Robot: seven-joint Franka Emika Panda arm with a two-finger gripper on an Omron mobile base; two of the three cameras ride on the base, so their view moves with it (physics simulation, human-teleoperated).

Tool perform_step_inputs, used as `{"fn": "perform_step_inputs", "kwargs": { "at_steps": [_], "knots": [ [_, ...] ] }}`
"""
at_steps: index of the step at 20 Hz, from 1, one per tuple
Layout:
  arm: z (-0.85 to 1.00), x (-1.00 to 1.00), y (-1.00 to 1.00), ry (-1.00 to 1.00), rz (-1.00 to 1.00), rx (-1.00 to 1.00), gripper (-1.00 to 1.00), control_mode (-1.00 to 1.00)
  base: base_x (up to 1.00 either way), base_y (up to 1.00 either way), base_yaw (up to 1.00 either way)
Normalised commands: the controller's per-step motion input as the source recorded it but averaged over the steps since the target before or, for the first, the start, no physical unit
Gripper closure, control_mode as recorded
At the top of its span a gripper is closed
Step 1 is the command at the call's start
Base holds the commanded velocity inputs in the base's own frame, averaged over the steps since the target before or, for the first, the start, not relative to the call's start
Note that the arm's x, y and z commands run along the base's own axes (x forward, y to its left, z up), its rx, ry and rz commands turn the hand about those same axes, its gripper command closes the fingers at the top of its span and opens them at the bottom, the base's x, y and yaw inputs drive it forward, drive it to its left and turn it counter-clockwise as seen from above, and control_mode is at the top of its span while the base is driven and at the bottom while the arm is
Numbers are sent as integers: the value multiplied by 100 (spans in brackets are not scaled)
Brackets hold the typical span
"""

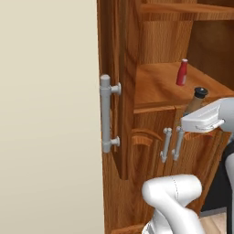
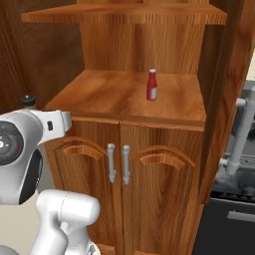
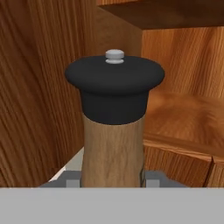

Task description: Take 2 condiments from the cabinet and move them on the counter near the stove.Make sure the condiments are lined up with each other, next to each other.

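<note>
My gripper (image 3: 113, 181) is shut on the tan-brown shaker (image 3: 113, 144), whose black cap fills the middle of the hand view. The shaker (image 1: 195, 99) leans slightly above my white hand, out in front of the cabinet's middle shelf (image 1: 155, 89). In the right base view only its cap (image 2: 28, 101) peeks over the hand. The red bottle (image 1: 182, 72) with a pale cap stands upright on that shelf (image 2: 109, 94), well back from the edge; the same bottle (image 2: 152, 85) is right of centre there. Part of the counter is in view at the far right of the right base view.
The cabinet's upper door (image 1: 116, 91) stands open to the left with a thick grey bar handle (image 1: 106, 114). Below the shelf, two arched doors are shut, with grey handles (image 2: 118, 163). Another open door (image 2: 226, 99) and a dark appliance front (image 2: 229, 219) lie at the right.
</note>
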Motion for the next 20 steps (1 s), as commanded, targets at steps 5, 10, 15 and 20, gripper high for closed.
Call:
{"fn": "perform_step_inputs", "kwargs": {
  "at_steps": [5, 10, 15, 20],
  "knots": [
    [0, 0, 0, 0, 0, 0, 100, 100, -89, -1, -15],
    [0, 0, 0, 0, 0, 0, 100, 100, -81, -3, -16],
    [0, 0, 0, 0, 0, 0, 100, 100, -78, -16, -16],
    [0, 0, 0, 0, 0, 0, 100, 100, -78, -27, -19]
  ]
}}
